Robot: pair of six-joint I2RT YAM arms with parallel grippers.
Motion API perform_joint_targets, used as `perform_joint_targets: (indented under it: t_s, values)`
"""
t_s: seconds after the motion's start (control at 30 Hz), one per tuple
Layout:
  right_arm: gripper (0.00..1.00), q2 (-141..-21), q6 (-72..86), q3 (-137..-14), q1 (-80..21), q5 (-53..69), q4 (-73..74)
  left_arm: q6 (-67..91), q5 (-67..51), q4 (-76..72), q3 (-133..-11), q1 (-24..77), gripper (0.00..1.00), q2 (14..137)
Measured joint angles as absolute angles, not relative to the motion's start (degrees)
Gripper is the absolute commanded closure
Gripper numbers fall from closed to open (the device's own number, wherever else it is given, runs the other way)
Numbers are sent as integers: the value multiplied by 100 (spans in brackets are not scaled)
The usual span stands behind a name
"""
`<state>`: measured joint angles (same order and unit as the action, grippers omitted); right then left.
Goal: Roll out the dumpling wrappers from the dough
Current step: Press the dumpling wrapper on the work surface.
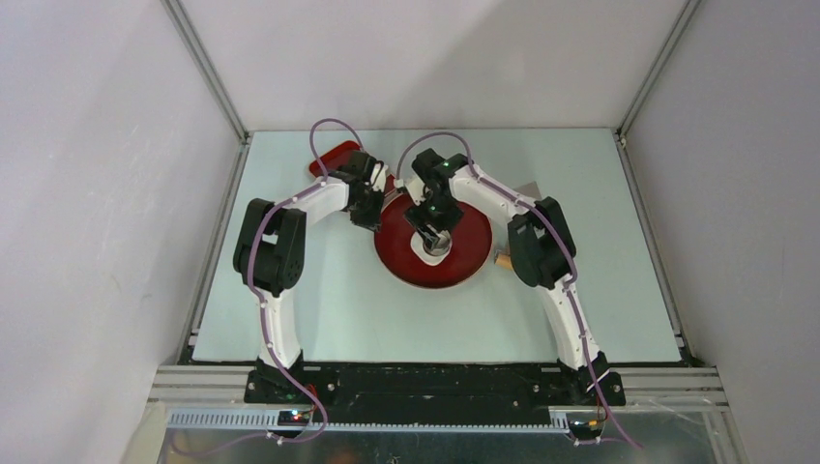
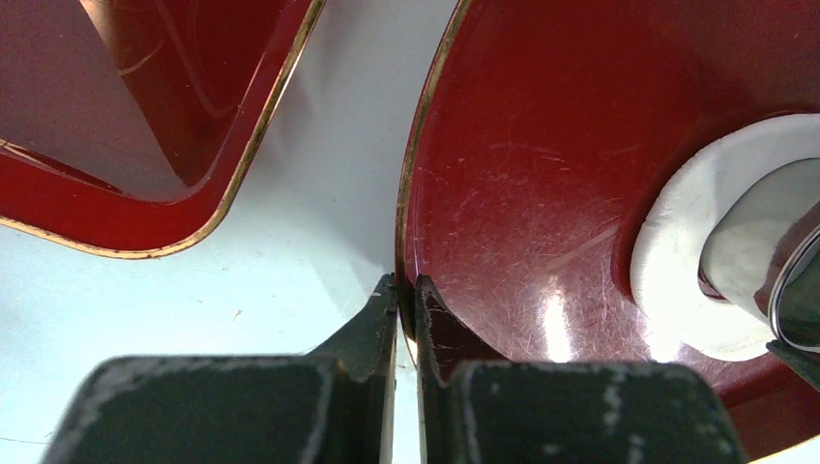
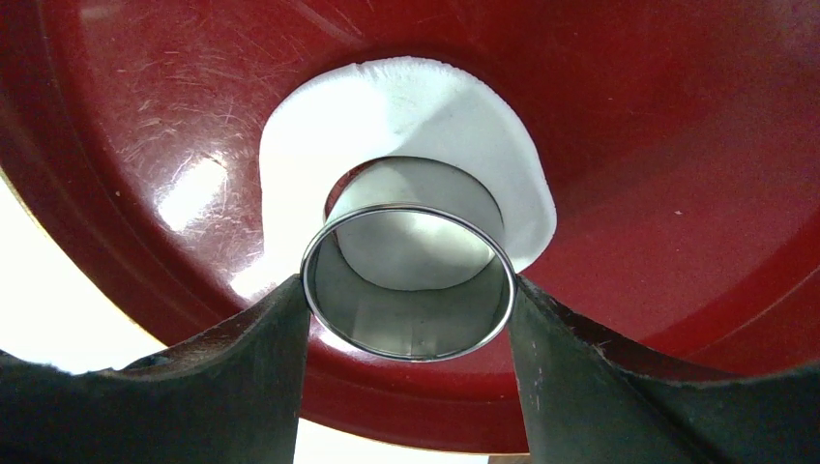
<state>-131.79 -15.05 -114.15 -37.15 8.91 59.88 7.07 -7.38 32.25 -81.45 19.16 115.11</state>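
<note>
Left gripper (image 2: 406, 290): clamped on rim of round red plate (image 2: 425, 126). Right gripper (image 3: 408, 290): grasping steel ring cutter (image 3: 406, 348), upright, on white dough sheet (image 3: 425, 106) at plate centre. Dough visible inside ring; cut wrapper edge not discernible. Second red tray (image 2: 145, 116) beside plate, apart.

Flat white dough (image 3: 425, 106) lies on the red plate (image 3: 677, 145).

arms (image 1: 280, 324): white, black joints | cables (image 1: 334, 121): purple | left claw (image 2: 406, 288): black (scuffed)
</note>
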Motion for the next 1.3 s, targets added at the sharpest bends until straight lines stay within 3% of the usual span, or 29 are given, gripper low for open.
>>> perform_joint_targets:
  t_s: [0.27,0.57,1.0,1.3]
  values:
    - [59,-13166,-1496,-11362,-3638,1378,5940,709,-740,3225,-8145,1914,96,11511]
    - [57,-12818,-1461,-10709,-3750,1118,5310,709,-740,3225,-8145,1916,96,11511]
    - [34,-12696,-1468,-10551,-3809,998,5162,709,-740,3225,-8145,1916,95,11511]
    - [33,-12693,-1540,-10567,-3809,1039,5190,709,-740,3225,-8145,1916,91,11511]
